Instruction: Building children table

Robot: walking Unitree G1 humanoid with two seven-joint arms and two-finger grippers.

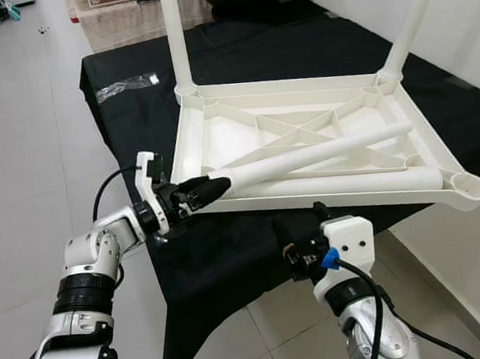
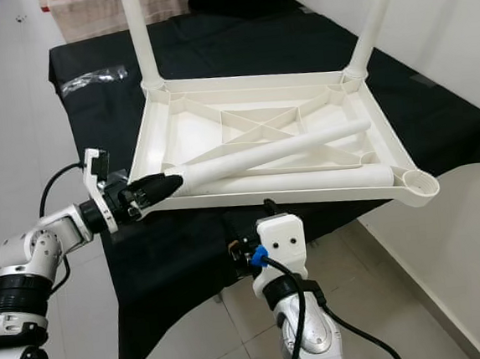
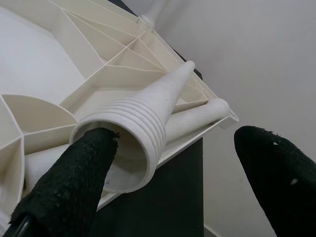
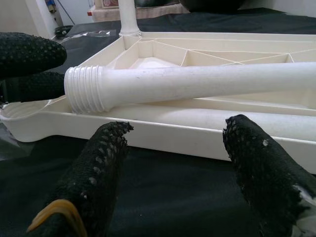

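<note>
A white plastic tabletop (image 1: 303,132) is seen lying upside down on a counter (image 1: 237,45) draped in black cloth, its ribbed underside facing up. Two white legs (image 1: 175,34) are seen standing upright in the far corner sockets of the tabletop. A loose leg (image 1: 322,154) is laid slantwise across the tabletop, its threaded end lying just inside the near left corner. A second loose leg (image 1: 341,185) is seen lying along the near rim of the tabletop, just beside an empty corner socket (image 1: 466,183) at the near right.

The left gripper (image 1: 199,191) is found at the threaded end of the slanted leg; in the left wrist view one finger (image 3: 74,182) is seen inside the hollow mouth of that end while the other finger stands well apart outside it, so the leg end is loosely hooked rather than clamped. The right gripper (image 4: 173,158) is held below the near rim of the tabletop, its fingers spread wide and empty, pointed at the rim. A clear plastic wrapper (image 1: 127,85) is noted on the counter, beyond the far left corner of the tabletop
</note>
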